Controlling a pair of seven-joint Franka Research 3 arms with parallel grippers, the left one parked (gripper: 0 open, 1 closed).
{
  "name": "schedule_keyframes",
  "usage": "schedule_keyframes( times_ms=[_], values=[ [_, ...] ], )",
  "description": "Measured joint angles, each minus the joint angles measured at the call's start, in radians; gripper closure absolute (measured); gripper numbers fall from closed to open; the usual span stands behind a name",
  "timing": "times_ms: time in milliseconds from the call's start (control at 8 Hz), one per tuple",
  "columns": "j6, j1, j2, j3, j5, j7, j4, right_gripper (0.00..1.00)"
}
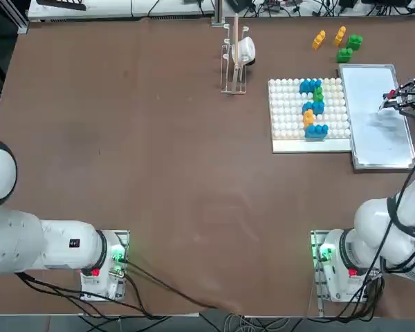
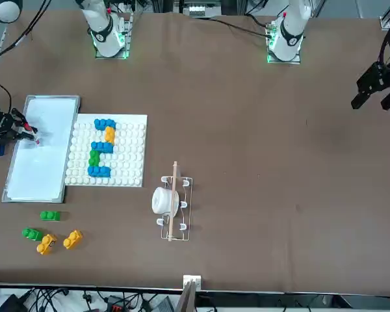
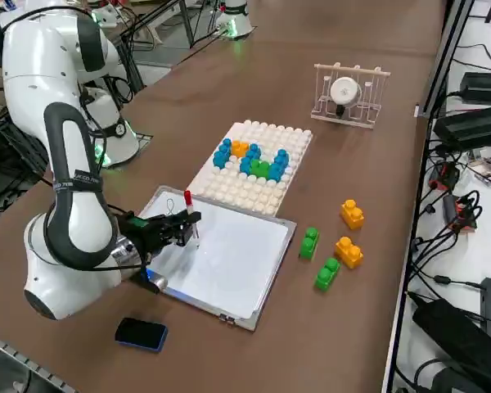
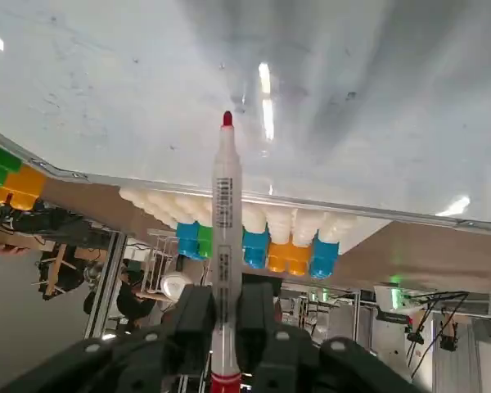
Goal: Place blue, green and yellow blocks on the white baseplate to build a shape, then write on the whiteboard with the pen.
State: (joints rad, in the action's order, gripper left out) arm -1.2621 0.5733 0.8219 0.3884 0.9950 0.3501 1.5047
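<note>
The right end effector (image 4: 223, 327) clamps the pen (image 4: 222, 237) above the whiteboard (image 4: 352, 98) — pressing too hard risks slippage.

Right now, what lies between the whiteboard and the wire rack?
The white baseplate with its built blocks lies between the whiteboard and the wire rack, beyond it only bare table, shown in the top view.

- Robotics lab, not a home.
- Two white robot arms (image 1: 373, 228) bolted at the edge of a brown table (image 1: 159, 180), bases lit green.
- Loose cables (image 3: 454, 213) and black electronics boxes (image 3: 479, 123) along the table side.
- Metal frame struts beyond the table.
</note>
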Motion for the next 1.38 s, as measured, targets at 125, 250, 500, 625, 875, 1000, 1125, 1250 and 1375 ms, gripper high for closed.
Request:
schedule_keyframes(
  times_ms=[125,250,500,625,875,1000,1125,1250,1375],
  values=[
    [0.000,0.000,0.000,0.000,0.000,0.000,0.000,0.81],
    [0.000,0.000,0.001,0.000,0.000,0.000,0.000,0.81],
    [0.000,0.000,0.008,-0.002,0.000,-0.002,0.000,0.81],
    [0.000,0.000,0.010,-0.004,0.000,-0.003,0.000,0.81],
    [0.000,-0.001,0.013,-0.009,0.000,-0.003,0.000,0.81],
    [0.000,-0.004,0.015,-0.012,0.002,-0.003,0.002,0.81],
    [0.002,-0.006,0.018,-0.015,0.006,-0.003,0.005,0.81],
    [0.006,-0.007,0.022,-0.016,0.012,-0.003,0.010,0.81],
    [0.007,-0.008,0.023,-0.019,0.018,-0.003,0.017,0.81]
  ],
)
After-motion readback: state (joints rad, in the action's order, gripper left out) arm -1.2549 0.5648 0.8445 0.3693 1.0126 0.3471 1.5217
